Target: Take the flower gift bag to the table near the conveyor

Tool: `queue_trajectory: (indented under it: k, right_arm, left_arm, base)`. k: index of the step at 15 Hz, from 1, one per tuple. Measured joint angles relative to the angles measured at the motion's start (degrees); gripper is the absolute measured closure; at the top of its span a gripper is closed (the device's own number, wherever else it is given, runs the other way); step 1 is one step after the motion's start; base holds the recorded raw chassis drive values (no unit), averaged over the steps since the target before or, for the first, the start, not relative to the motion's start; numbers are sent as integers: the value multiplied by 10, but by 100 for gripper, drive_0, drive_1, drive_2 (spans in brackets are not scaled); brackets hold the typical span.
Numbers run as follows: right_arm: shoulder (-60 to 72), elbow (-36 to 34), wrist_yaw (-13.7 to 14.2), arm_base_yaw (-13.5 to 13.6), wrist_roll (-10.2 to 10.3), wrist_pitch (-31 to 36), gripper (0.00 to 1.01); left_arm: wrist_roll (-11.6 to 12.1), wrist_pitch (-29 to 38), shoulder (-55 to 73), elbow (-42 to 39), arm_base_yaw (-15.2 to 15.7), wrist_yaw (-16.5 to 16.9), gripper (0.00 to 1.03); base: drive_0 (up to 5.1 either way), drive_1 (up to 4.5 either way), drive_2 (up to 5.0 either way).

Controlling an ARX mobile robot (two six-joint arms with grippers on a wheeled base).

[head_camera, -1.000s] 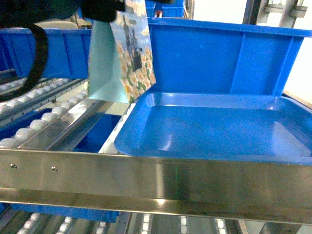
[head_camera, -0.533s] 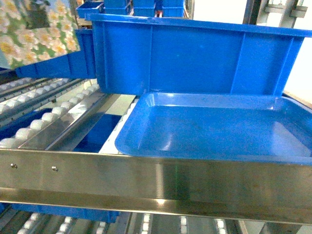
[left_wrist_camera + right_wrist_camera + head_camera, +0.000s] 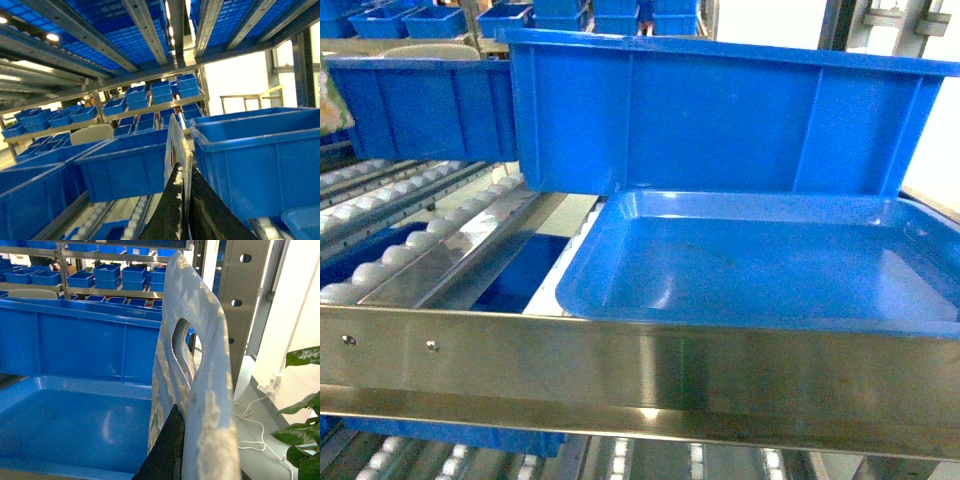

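Note:
In the left wrist view, my left gripper (image 3: 184, 169) has its two black fingers pressed together on the thin top edge of a flower gift bag (image 3: 175, 145), which is seen edge-on. The head view shows only a pale sliver of that bag (image 3: 326, 100) at the far left edge. In the right wrist view a pale flower-printed gift bag (image 3: 200, 370) with a cut-out handle stands upright. My right gripper (image 3: 199, 435) is shut on it, with one black finger (image 3: 167, 452) against its side and the other hidden behind the bag. The conveyor (image 3: 420, 240) has rows of white rollers. The table is out of view.
A shallow blue tray (image 3: 620, 240) lies on the rack in front, with a tall blue bin (image 3: 720, 120) behind it. A steel front rail (image 3: 640, 370) crosses low. More blue bins (image 3: 125, 170) fill the shelves. At the right are a steel post (image 3: 245, 315), a plant (image 3: 300, 410) and a white cable (image 3: 255, 435).
The bag held on the left has swung left across the head view, from near the tall bin to almost off the left edge. The dark arm has left that view.

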Motion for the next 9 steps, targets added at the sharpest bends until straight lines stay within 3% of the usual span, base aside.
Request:
queue_trajectory:
  k: [4,8,9]
  right_arm:
    - [0,0,0,0,0,0,99]
    - [0,0,0,0,0,0,99]
    - [0,0,0,0,0,1,99]
  left_arm:
    - [-14,-35,-101,-61,20,2,101]
    - [-15,-34,-99,-61,20,3,101]
    - [-16,-34,-100,-61,20,3,101]
  base:
    - [0,0,0]
    - [0,0,0]
    - [-459,277,277]
